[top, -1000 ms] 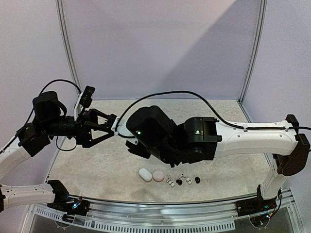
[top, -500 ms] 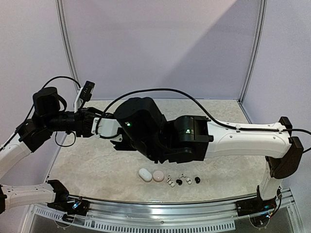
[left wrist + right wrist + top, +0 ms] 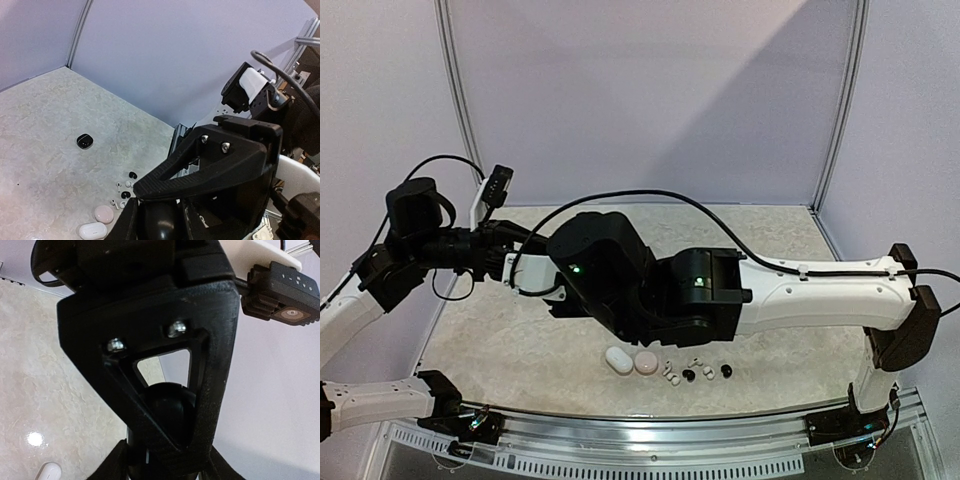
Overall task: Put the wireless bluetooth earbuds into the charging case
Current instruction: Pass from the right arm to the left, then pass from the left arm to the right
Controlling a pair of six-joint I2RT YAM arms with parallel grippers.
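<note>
Both grippers meet in the air over the left of the table. A glossy black charging case (image 3: 161, 226) sits between the fingers of my left gripper (image 3: 160, 219), which is shut on it. My right gripper (image 3: 167, 460) is letting go of the same case (image 3: 170, 407) from the other side, its finger crossing the left one. From above, the left gripper (image 3: 520, 260) shows but the held case is hidden by the arms. Several tiny white and black earbuds (image 3: 688, 375) lie loose near the front edge, and the earbuds (image 3: 126, 194) also show in the left wrist view.
A white oval case (image 3: 618, 360) and a pink one (image 3: 646, 363) lie just left of the buds. Another black case (image 3: 84, 141) rests on the marbled table (image 3: 500, 350), farther back. The right arm (image 3: 800, 295) spans the table's middle.
My left gripper has closed from wide open onto the black case. The right arm has carried the case leftward toward it.
</note>
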